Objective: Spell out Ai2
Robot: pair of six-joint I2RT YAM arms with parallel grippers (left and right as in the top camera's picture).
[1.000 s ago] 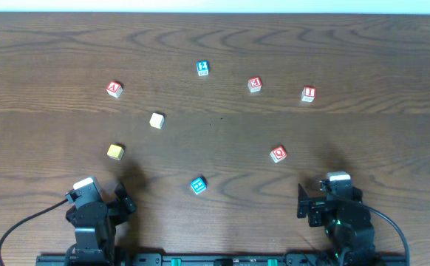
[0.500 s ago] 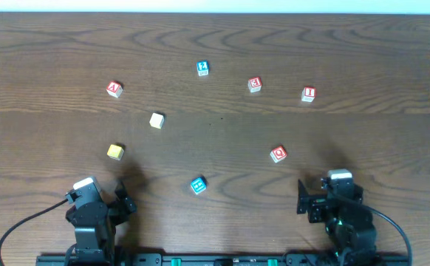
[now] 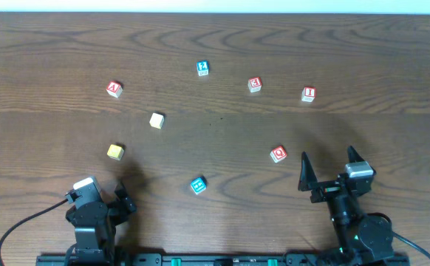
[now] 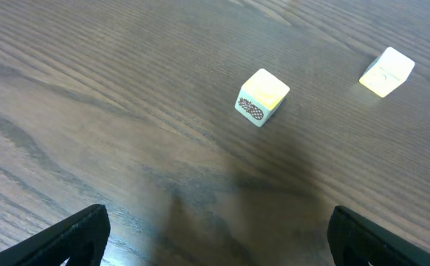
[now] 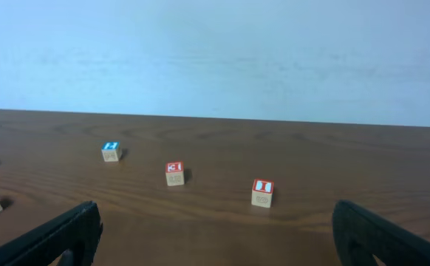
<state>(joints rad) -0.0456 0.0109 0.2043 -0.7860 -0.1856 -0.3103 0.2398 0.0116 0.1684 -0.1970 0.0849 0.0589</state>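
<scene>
The red A block [image 3: 113, 89] lies at the far left. The blue 2 block [image 3: 202, 68] lies at the far middle. The red I block [image 3: 308, 94] lies at the far right. In the right wrist view the I block [image 5: 262, 191] sits ahead, a little right of centre, and the blue 2 block [image 5: 111, 151] sits further left. My right gripper [image 3: 329, 166] is open and empty at the near right, well short of the I block; its fingers frame the right wrist view [image 5: 215, 236]. My left gripper [image 3: 100, 196] is open and empty at the near left [image 4: 226, 240].
Another red block [image 3: 254, 84] lies between the 2 and the I. A cream block [image 3: 156, 120], a yellow block [image 3: 114, 151], a red Q block [image 3: 278, 154] and a blue block [image 3: 197, 185] lie nearer. The yellow block [image 4: 262, 97] sits just ahead of my left gripper.
My right gripper has lifted and tilted up, and its spread fingers now show further forward and to the right. The left arm and the blocks have not moved.
</scene>
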